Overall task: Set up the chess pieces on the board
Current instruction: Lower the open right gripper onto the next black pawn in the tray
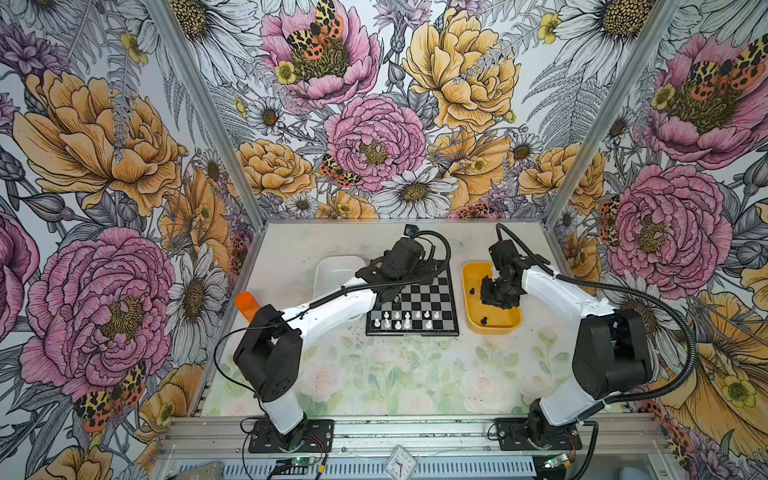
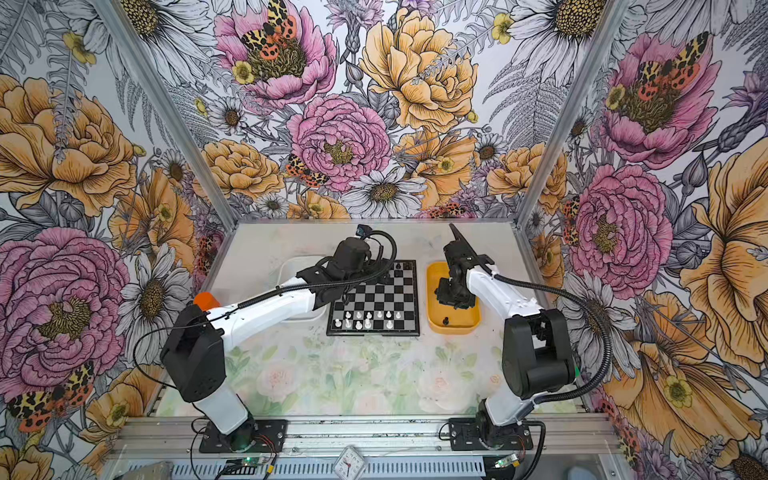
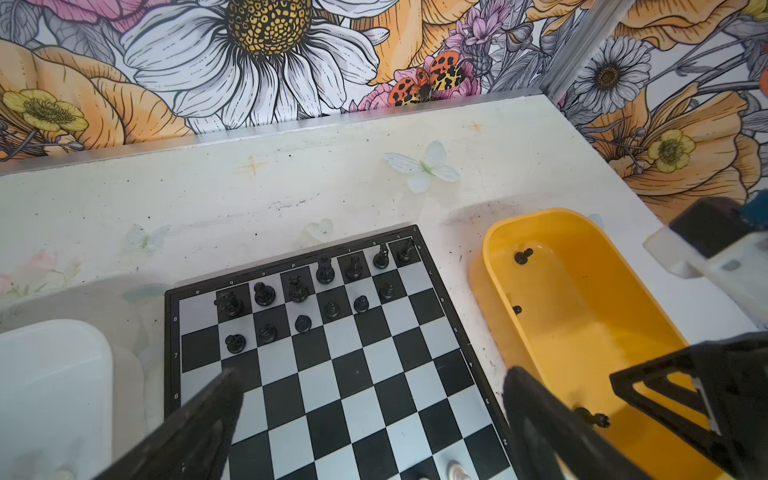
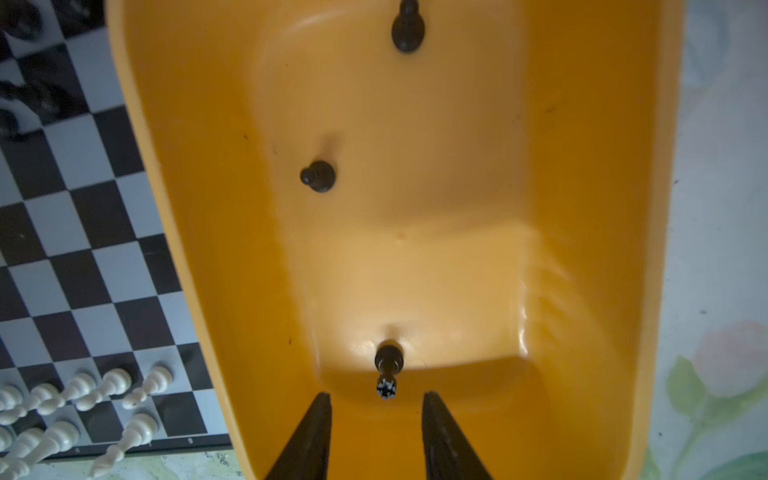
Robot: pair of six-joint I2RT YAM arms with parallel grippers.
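Observation:
The board (image 1: 419, 299) (image 2: 382, 297) lies mid-table. Several white chess pieces (image 1: 401, 320) (image 4: 83, 386) stand on its near rows, and several black ones (image 3: 299, 291) on its far rows. My left gripper (image 3: 372, 374) (image 1: 390, 286) hangs open over the board's far left part with nothing between its fingers. My right gripper (image 4: 376, 397) (image 1: 498, 293) is down in the yellow tray (image 4: 457, 166) (image 1: 505, 320), jaws apart and empty. A black crowned piece (image 4: 388, 370) sits just beyond its fingertips, crown toward them. Two more black pieces (image 4: 318, 176) (image 4: 408, 29) sit farther along the tray.
A white tray (image 1: 332, 270) (image 3: 50, 374) sits left of the board, partly under my left arm. An orange cylinder (image 1: 246, 305) stands at the table's left edge. The yellow tray's rim (image 3: 490, 266) is close to the board's right side. Flowered walls enclose the table.

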